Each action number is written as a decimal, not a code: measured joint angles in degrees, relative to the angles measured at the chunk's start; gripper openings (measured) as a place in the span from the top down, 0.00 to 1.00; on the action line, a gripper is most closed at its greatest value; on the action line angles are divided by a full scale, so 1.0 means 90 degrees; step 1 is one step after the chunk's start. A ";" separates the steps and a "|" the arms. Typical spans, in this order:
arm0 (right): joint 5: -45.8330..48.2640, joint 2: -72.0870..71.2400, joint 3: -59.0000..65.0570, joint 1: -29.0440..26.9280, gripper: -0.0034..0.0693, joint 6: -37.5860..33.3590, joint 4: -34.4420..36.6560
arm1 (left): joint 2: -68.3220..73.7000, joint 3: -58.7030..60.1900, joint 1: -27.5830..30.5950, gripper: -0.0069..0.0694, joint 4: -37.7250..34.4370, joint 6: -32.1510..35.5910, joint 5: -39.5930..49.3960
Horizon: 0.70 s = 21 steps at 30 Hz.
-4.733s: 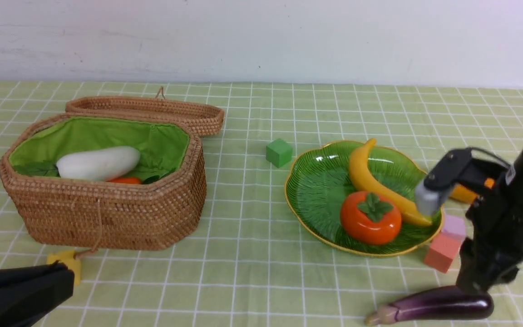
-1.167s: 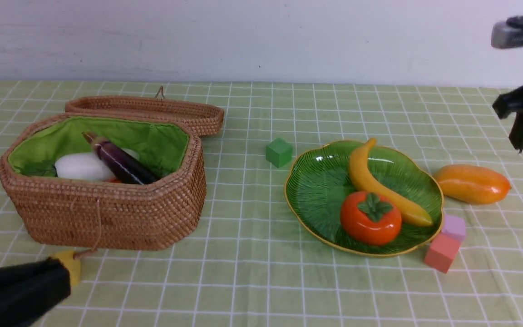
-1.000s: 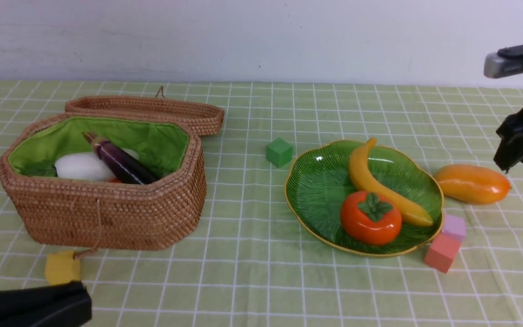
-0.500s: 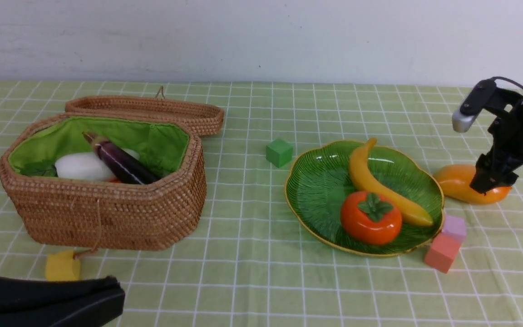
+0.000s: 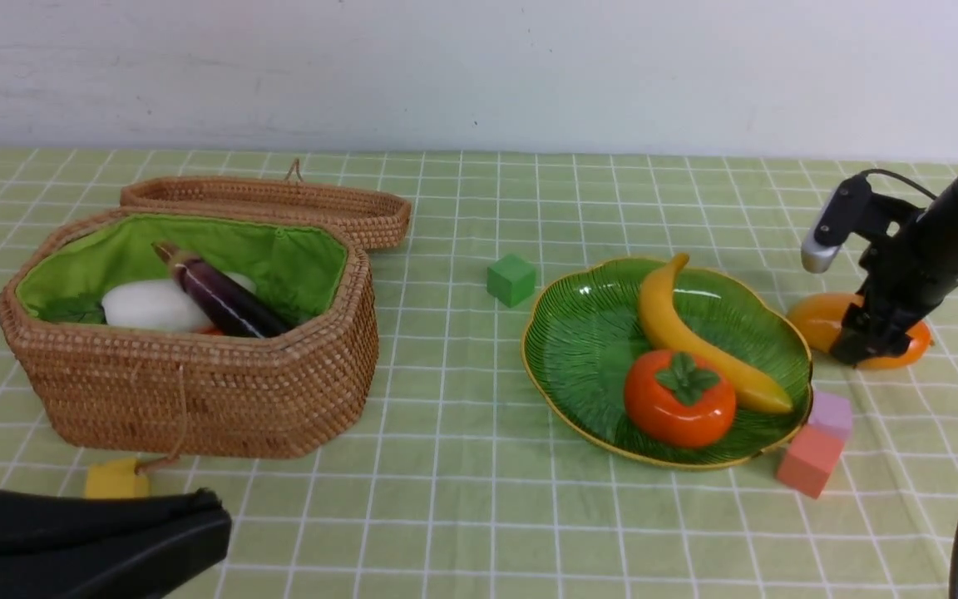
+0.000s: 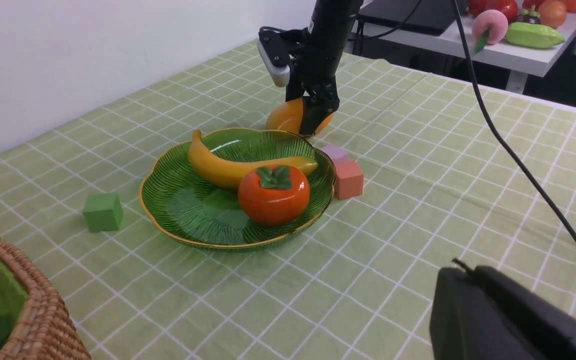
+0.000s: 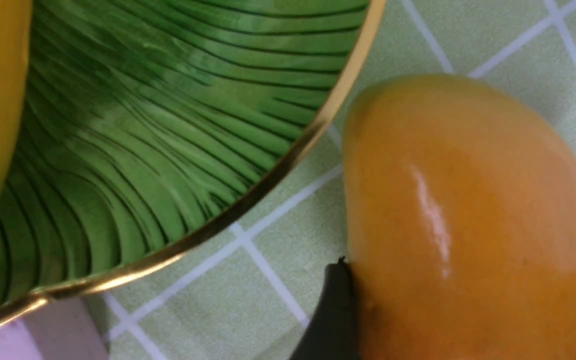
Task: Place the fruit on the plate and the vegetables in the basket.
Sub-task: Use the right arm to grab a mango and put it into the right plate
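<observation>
A: On my front feed, a green cube (image 5: 511, 279) sits alone on the green checked tablecloth (image 5: 462, 516). A pink cube (image 5: 811, 461) touches a lilac cube (image 5: 833, 413) behind it.

B: My left wrist feed adds a side table (image 6: 498, 47) bearing assorted toy produce (image 6: 518, 20), and a white wall (image 6: 93, 55).

Checked cloth table (image 5: 462, 516) carries basket (image 5: 196, 399), plate (image 5: 562, 366), mango (image 5: 816, 320), cubes (image 5: 511, 279).

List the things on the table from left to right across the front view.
Basket → green cube → plate → persimmon → pink cube → mango, with the right gripper down on it.
</observation>
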 joint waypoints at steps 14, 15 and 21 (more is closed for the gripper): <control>0.0187 -0.0212 0.0088 -0.0025 0.13 0.1593 -0.0036 | 0.0000 0.0000 0.0000 0.92 0.0000 0.0019 -0.0014; 0.0323 -0.0286 0.0127 -0.0018 0.13 0.1803 -0.0062 | 0.0000 0.0000 0.0000 0.92 0.0000 0.0019 -0.0013; 0.0984 -0.1212 0.0180 0.0143 0.13 0.2988 0.0779 | 0.0000 0.0000 0.0000 0.92 0.0000 0.0020 -0.0105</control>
